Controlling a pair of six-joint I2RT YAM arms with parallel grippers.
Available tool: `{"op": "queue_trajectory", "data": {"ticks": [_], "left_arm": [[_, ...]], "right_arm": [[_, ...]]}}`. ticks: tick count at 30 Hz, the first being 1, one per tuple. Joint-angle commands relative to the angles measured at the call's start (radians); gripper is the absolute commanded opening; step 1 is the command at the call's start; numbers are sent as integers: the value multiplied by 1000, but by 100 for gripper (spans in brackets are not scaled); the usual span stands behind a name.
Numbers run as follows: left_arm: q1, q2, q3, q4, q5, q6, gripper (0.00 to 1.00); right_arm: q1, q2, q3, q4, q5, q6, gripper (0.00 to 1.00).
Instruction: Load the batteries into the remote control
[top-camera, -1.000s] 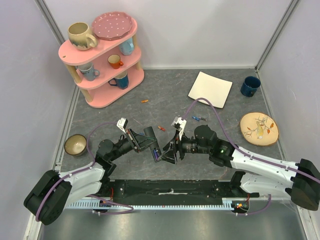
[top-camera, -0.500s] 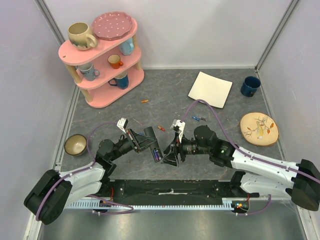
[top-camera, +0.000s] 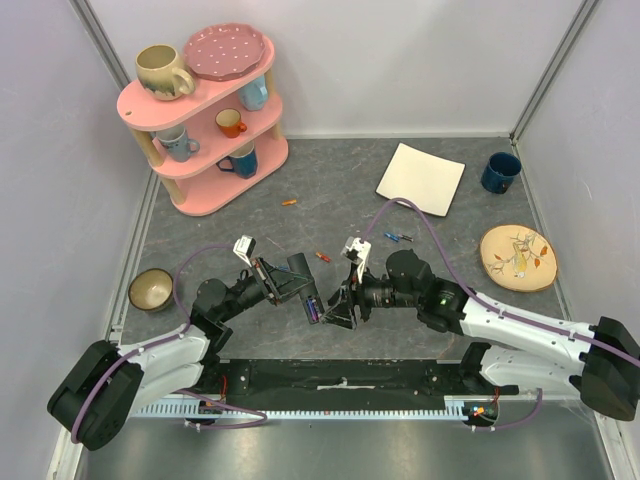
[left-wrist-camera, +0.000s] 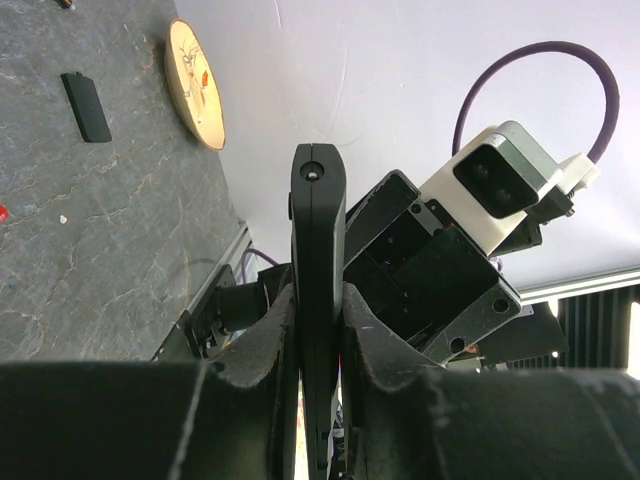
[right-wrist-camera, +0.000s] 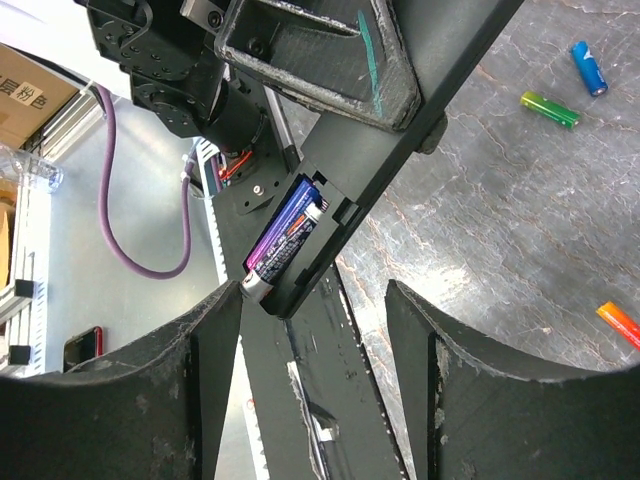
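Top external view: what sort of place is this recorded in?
Probably a lab robot cell dressed as a home scene: plain white panel walls box in the grey tabletop, and a pink shelf of mugs stands as a prop.

Site type: robot lab test cell. Evidence:
- Plain white wall panels (top-camera: 400, 60) in metal frame posts (top-camera: 553, 65) box in a grey stone-look table (top-camera: 330, 180).
- Left arm (top-camera: 160, 352) and right arm (top-camera: 520, 322) are bolted to a black base plate (top-camera: 340, 378) at the near edge, w/ slotted cable duct (top-camera: 330, 410) and purple cables (top-camera: 425, 215).
- Few household items on the table: pink shelf (top-camera: 215, 190) w/ mugs (top-camera: 163, 70), square plate (top-camera: 420, 178), bowl (top-camera: 150, 289).
- Right wrist view: cardboard box (right-wrist-camera: 30, 95) beyond the table edge.
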Motion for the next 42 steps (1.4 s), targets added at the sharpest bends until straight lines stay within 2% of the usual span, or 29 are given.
{"op": "queue_trajectory", "data": {"ticks": [1,14,37,42], "left_arm": [[-4,-13,6,42,10,22,2],[-7,-13,-1,62,10,16,2],[-17,-21,-11,82,10,10,2],[-17,-21,-14,68,2,24,2]], "right_arm": [[-19,15,22,37,18,9,66],[-64,48,13,86,-14,72,66],[-96,109,2,160,-39,144,59],[-98,98,2,167,-69,151,63]]}}
